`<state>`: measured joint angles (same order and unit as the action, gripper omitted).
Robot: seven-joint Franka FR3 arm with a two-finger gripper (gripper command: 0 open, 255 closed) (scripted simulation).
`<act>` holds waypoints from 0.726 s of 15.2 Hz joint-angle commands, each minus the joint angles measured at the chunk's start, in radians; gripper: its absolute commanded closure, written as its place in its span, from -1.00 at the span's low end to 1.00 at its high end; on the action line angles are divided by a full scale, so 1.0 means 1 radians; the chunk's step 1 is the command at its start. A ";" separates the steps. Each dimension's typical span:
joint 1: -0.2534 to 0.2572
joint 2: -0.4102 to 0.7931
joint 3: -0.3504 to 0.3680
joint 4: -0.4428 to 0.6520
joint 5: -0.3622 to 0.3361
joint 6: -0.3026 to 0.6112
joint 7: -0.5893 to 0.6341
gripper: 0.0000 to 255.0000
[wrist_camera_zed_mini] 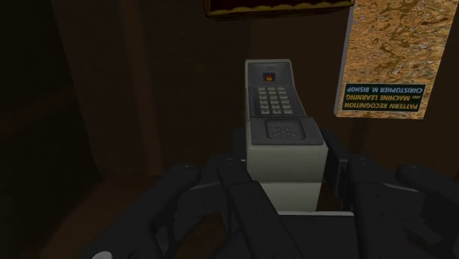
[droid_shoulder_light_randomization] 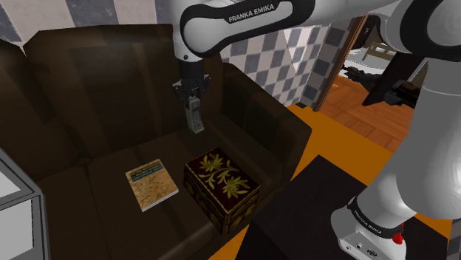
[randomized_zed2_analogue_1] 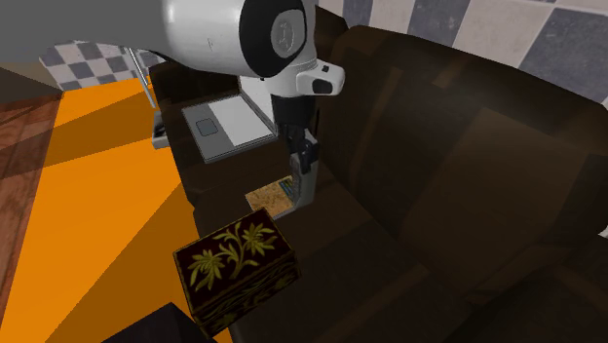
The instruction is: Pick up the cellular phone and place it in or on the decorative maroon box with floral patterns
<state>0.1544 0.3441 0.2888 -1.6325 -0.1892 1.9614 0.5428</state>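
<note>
My black gripper [droid_shoulder_light_randomization: 193, 104] is shut on a grey cellular phone [droid_shoulder_light_randomization: 195, 117] that hangs upright above the dark brown sofa seat [droid_shoulder_light_randomization: 111, 159]. In the wrist view the phone [wrist_camera_zed_mini: 278, 118] sticks out between the two fingers [wrist_camera_zed_mini: 239, 158], its keypad facing the camera. From the second exterior view the gripper [randomized_zed2_analogue_1: 303, 161] and the phone [randomized_zed2_analogue_1: 304, 183] hang over the seat. The maroon box with yellow floral patterns [droid_shoulder_light_randomization: 222, 183] sits on the seat, below and towards the shoulder view's right of the phone. That box [randomized_zed2_analogue_1: 237, 263] has its lid shut.
A book with a tan cover [droid_shoulder_light_randomization: 151, 183] lies on the seat beside the box, also visible under the phone [wrist_camera_zed_mini: 388, 59]. The sofa's armrest [droid_shoulder_light_randomization: 273, 122] rises behind the box. A black-topped side table [randomized_zed2_analogue_1: 226, 125] stands by the sofa's end. Orange floor [randomized_zed2_analogue_1: 88, 195] surrounds it.
</note>
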 commanded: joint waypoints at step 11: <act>0.016 -0.425 0.056 -0.530 0.130 0.122 0.044 1.00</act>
<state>0.1654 -0.0415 0.3401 -2.1112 -0.0733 2.0689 0.5823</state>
